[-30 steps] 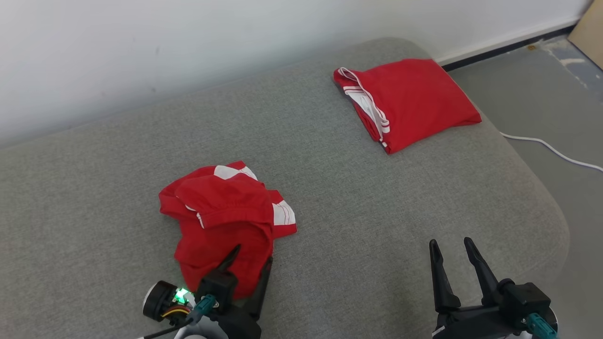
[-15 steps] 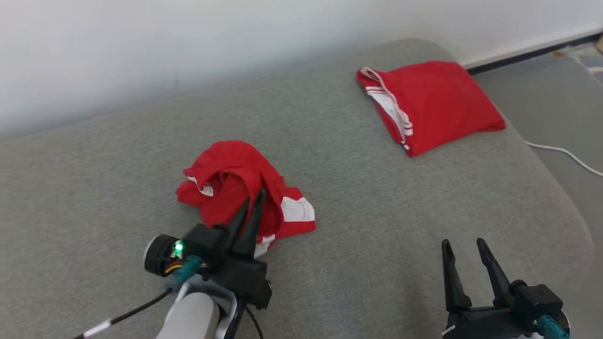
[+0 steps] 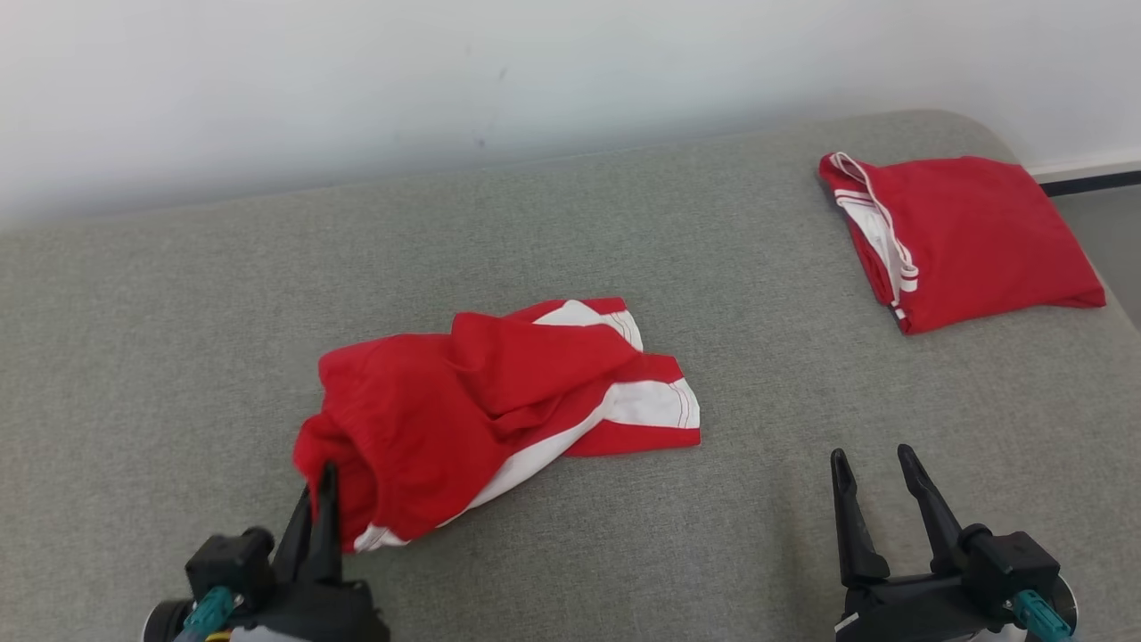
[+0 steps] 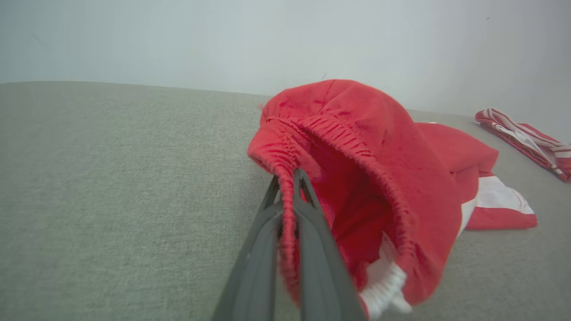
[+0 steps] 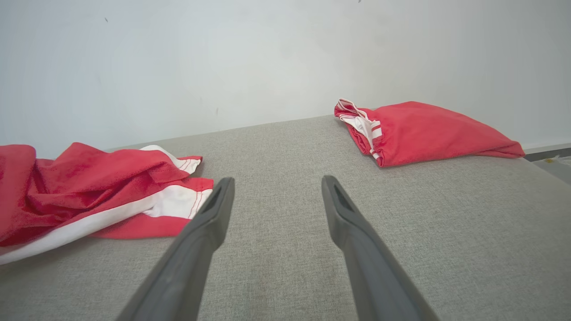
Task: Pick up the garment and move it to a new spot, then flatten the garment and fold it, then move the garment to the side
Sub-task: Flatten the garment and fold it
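Red shorts (image 3: 481, 401): bunched on the couch (image 3: 178, 294), waistband pinched in the left jaws, legs trailing ahead and right of them.
Left gripper (image 3: 321, 486): clamped tight on the waistband.
Right gripper (image 3: 871, 451): spread wide, nothing in it, shorts off to its left.
Long axis: slants from the left jaws toward the right ones.
Next, I reckon: right arm's nearer the striped leg end, so that's the one to grab it.
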